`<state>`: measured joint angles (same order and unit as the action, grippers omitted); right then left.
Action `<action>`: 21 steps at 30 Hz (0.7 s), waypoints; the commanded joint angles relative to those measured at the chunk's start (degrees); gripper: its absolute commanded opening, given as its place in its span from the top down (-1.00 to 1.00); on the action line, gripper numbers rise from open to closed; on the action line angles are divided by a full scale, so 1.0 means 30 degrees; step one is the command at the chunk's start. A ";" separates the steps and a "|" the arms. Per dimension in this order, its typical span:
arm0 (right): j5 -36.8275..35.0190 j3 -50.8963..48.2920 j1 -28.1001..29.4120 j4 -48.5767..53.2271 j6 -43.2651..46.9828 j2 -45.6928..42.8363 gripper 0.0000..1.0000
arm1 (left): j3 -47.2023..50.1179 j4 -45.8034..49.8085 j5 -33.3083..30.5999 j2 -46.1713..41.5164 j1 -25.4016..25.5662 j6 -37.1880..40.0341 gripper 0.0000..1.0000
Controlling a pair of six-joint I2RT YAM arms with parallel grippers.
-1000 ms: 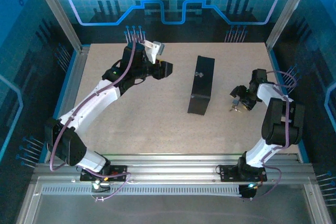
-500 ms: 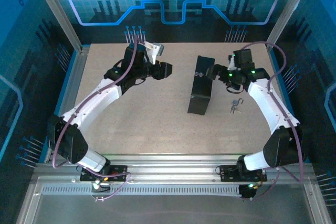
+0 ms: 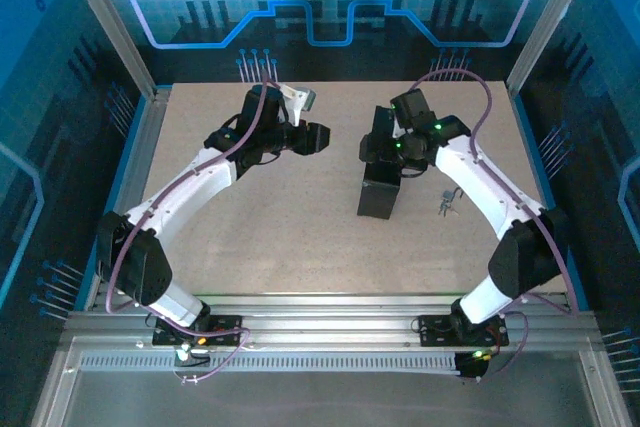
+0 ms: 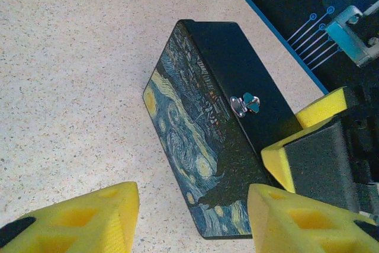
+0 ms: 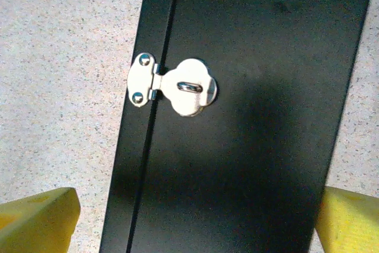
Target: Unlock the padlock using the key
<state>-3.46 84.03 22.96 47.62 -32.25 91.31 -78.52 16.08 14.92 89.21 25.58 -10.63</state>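
On the speckled table [image 3: 270, 217], to the right of the black box [image 3: 377, 193], the small padlock [image 3: 449, 205] lies by itself, well apart from both grippers; at this size the key cannot be told apart from it. The box stands on its edge with its swirling blue painted lid [image 4: 180, 140] facing left. The lid is closed, so nothing inside can be seen, and the silver hasp [image 5: 176, 87] on the upturned black face is folded flat over its staple. The right gripper [image 3: 380, 144] hangs over the far end of the box, its yellow foam pads [image 5: 37, 220] spread wide to either side of the black face and holding nothing; whether they touch the box cannot be told. Across the table, the left gripper [image 3: 316, 136] points towards the box from the left, its pads [image 4: 83, 220] only partly open, with nothing between them.
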 commanded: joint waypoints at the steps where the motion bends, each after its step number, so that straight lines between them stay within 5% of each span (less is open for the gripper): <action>1: -0.1462 0.1287 0.0651 0.1425 0.0342 0.0957 -1.00 | 0.0420 0.0121 0.0523 0.0242 -0.0151 -0.0139 -0.05; 7: -0.1641 0.1731 0.0897 0.2106 0.0675 0.2278 -1.00 | 0.0646 0.0106 0.0514 0.0176 -0.0149 -0.0037 -0.04; 13: -0.0352 0.0343 0.0345 0.0962 0.0567 0.1400 -0.69 | 0.0858 0.0292 0.0220 0.0092 -0.0149 0.0144 -0.04; 15: 0.1233 -0.0590 -0.0121 -0.0209 0.0438 0.0635 -0.64 | 0.0890 0.0284 0.0297 0.0123 -0.0153 0.0079 -0.04; 21: 1.0978 -0.4848 -0.2228 -0.7216 -0.1833 -0.0963 -0.63 | 0.0846 0.0411 0.0171 0.0123 -0.0151 0.0036 -0.04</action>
<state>8.62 74.70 17.93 38.87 -32.60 88.99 -76.55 16.29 15.25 89.32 25.58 -10.59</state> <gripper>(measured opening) 0.872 0.519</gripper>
